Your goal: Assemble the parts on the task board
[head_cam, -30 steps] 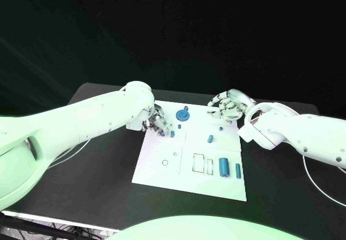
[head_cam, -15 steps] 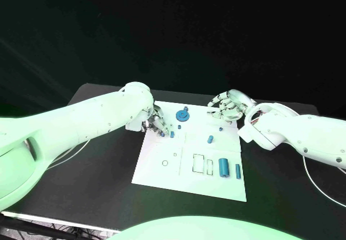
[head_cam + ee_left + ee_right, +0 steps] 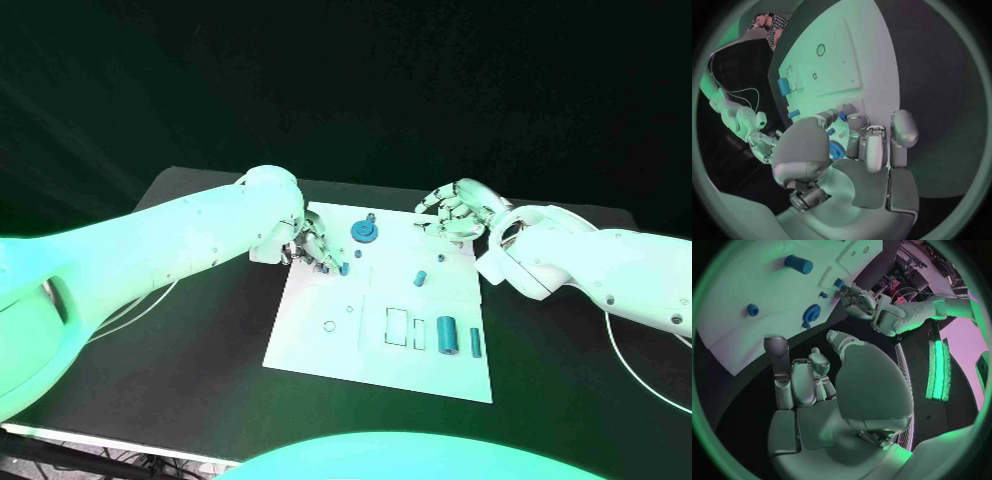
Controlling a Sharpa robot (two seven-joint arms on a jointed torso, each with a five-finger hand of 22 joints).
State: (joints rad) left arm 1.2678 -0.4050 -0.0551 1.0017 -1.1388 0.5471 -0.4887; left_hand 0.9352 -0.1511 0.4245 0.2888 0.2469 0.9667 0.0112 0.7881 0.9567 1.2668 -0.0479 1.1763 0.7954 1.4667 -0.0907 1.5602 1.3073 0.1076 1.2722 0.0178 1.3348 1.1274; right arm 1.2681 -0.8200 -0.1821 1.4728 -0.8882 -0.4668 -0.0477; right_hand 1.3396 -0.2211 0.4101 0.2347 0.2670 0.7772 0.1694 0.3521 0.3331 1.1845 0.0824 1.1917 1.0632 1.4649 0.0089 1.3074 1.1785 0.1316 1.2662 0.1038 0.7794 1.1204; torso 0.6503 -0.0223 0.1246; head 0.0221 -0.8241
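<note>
The white task board (image 3: pixel 335 345) lies in the middle of the black table. My left hand (image 3: pixel 309 247) is at the board's far left edge, and its fingertips hover just above a small blue peg (image 3: pixel 343 268), holding nothing. A blue gear (image 3: pixel 365 231) sits just beyond it, with a small peg (image 3: pixel 372 216) behind. My right hand (image 3: pixel 454 212) hovers over the board's far right corner, fingers loosely bent, holding nothing (image 3: pixel 811 390). Two short blue pieces (image 3: pixel 420 278) (image 3: pixel 440 258) lie mid-board. A blue cylinder (image 3: pixel 447 333) and a slim pin (image 3: pixel 476 342) lie near the front right.
Rectangular slots (image 3: pixel 397 325) and a small round hole (image 3: pixel 330 325) mark the board's front half. Black table (image 3: pixel 202 330) surrounds the board on all sides. A cable (image 3: pixel 635 365) runs over the table at the right.
My left hand's fingers have shifted slightly at the small blue peg. My right hand has stayed over the far right corner.
</note>
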